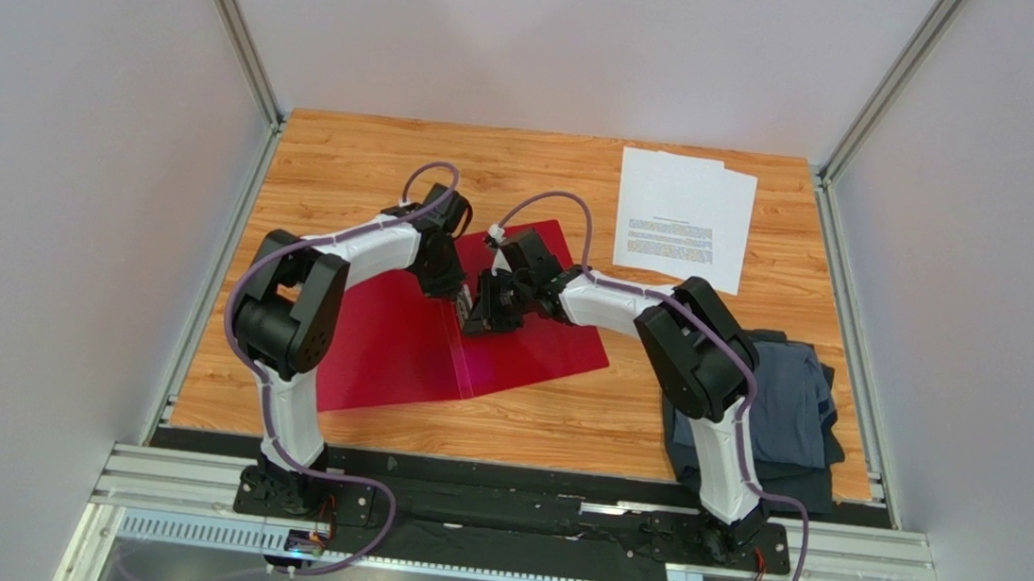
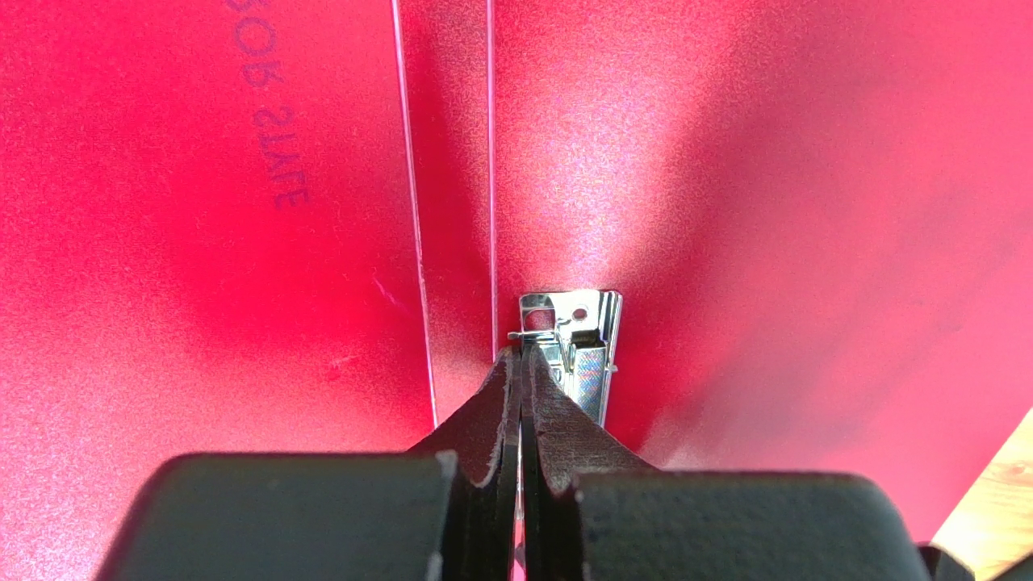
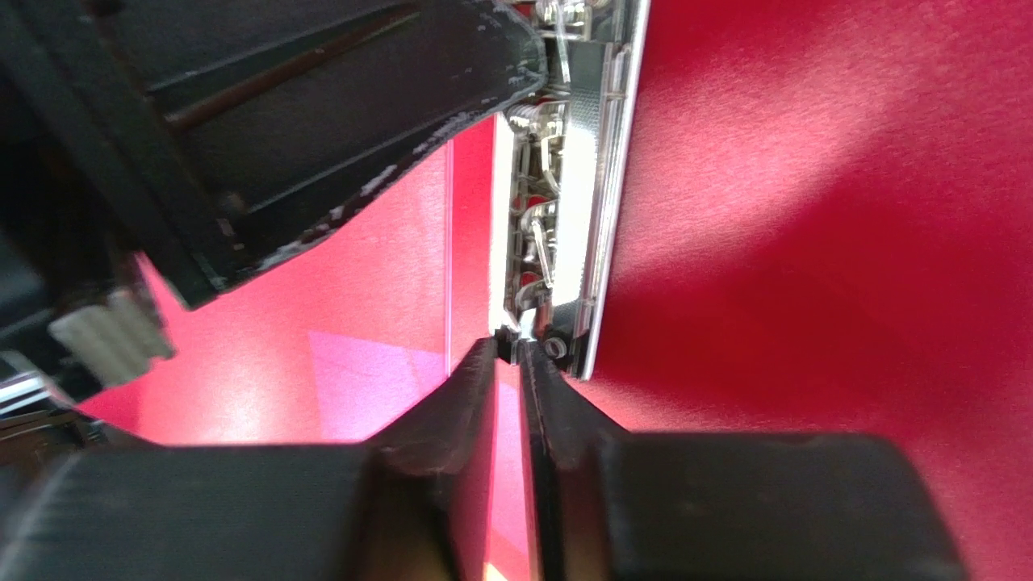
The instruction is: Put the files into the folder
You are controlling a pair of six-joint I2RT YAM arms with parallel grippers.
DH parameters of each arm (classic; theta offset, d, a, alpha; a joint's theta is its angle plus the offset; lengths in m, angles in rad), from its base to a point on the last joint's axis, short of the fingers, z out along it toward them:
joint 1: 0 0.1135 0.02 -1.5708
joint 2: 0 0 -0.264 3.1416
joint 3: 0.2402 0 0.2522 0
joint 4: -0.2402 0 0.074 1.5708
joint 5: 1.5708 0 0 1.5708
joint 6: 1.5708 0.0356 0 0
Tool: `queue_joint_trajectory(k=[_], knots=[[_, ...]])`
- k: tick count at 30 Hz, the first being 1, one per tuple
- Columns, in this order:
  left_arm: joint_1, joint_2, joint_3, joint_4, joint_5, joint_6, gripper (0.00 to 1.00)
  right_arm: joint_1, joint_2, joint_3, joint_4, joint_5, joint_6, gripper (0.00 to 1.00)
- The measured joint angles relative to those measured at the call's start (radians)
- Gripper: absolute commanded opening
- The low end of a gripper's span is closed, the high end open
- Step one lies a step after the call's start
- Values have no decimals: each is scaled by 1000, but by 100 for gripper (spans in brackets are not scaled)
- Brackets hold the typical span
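The red folder (image 1: 390, 343) lies open on the wooden table, its spine running between the two grippers. The files (image 1: 684, 217), white printed sheets, lie at the far right, apart from both arms. My left gripper (image 1: 457, 306) is shut, its tips (image 2: 524, 354) pressing down on one end of the metal clip (image 2: 582, 351) with nothing between them. My right gripper (image 1: 484, 319) faces it from the other end, jaws nearly together (image 3: 512, 349), pinching the small lever end of the metal clip (image 3: 570, 206). Red folder plastic (image 3: 825, 242) fills both wrist views.
A dark grey-blue folded cloth (image 1: 783, 402) lies at the near right, beside the right arm. Bare wood (image 1: 350, 161) shows behind the folder. Metal frame rails border the table on both sides. The left gripper's body (image 3: 303, 121) crowds the right wrist view.
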Motion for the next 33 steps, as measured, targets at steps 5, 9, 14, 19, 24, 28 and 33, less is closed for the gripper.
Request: queue_joint_trajectory(k=[5, 9, 14, 19, 24, 28, 33], knots=[[0, 0, 0, 0, 0, 1, 0, 0, 0, 11, -19, -1, 0, 0], [0, 0, 0, -1, -2, 5, 0, 5, 4, 42, -78, 40, -1, 0], [0, 1, 3, -3, -3, 7, 0, 31, 31, 143, -229, 124, -1, 0], [2, 4, 8, -11, -4, 11, 0, 69, 64, 238, -364, 262, 10, 0], [6, 4, 8, -12, -4, 10, 0, 93, 83, 291, -440, 367, 31, 0], [7, 4, 8, -12, -6, 10, 0, 106, 93, 319, -478, 428, 40, 0], [7, 5, 9, -11, -11, 8, 0, 117, 106, 367, -534, 494, 29, 0]])
